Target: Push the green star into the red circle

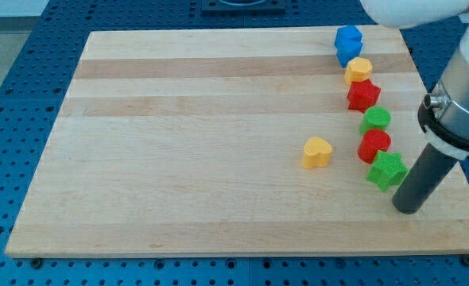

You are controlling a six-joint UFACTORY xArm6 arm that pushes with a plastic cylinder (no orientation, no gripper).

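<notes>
Single camera, raised, angled down over wooden board [218,143] (near edge closest), moderately near

Only part of my arm shows, at the view's right edge. Top: a glossy white rounded plastic housing [413,11], cut off by the frame. Below it a light grey cylindrical metal body [467,75] with a darker shaded side. A dark clamp ring [449,131] wraps its lower end, with a small shiny silver screw [434,101] on the ring's left side. From the ring a straight matte dark grey round rod [424,176] runs out, smooth, no markings, ending in my tip [405,208], blunt and flat. No cables or labels show.
</notes>
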